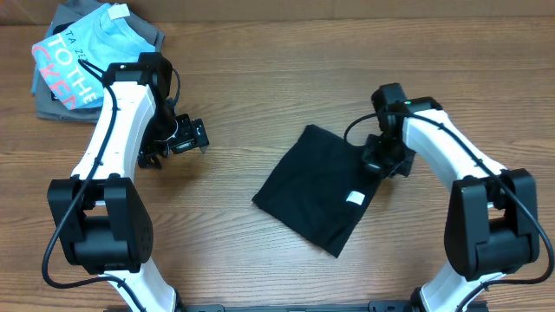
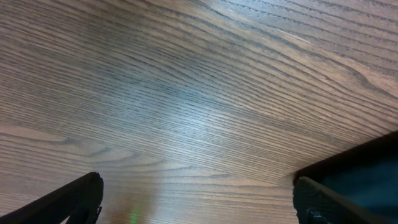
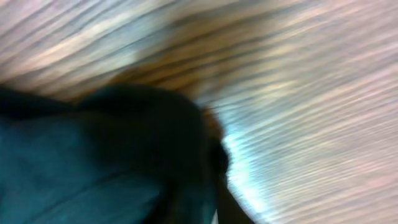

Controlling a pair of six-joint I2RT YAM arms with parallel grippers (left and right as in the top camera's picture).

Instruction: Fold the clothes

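The black shirt (image 1: 312, 186) lies folded into a rough rectangle at the table's middle, its small white tag (image 1: 355, 198) facing up near the right side. My right gripper (image 1: 379, 163) is at the shirt's upper right edge. In the blurred right wrist view black fabric (image 3: 93, 162) fills the lower left and hides the fingers. My left gripper (image 1: 198, 134) is left of the shirt and apart from it. Its fingers are wide open and empty (image 2: 199, 202) over bare wood.
A light blue tee with pink and white lettering (image 1: 82, 52) lies on grey folded garments (image 1: 149, 30) at the back left corner, behind my left arm. The wooden table (image 1: 260, 260) shows around the shirt.
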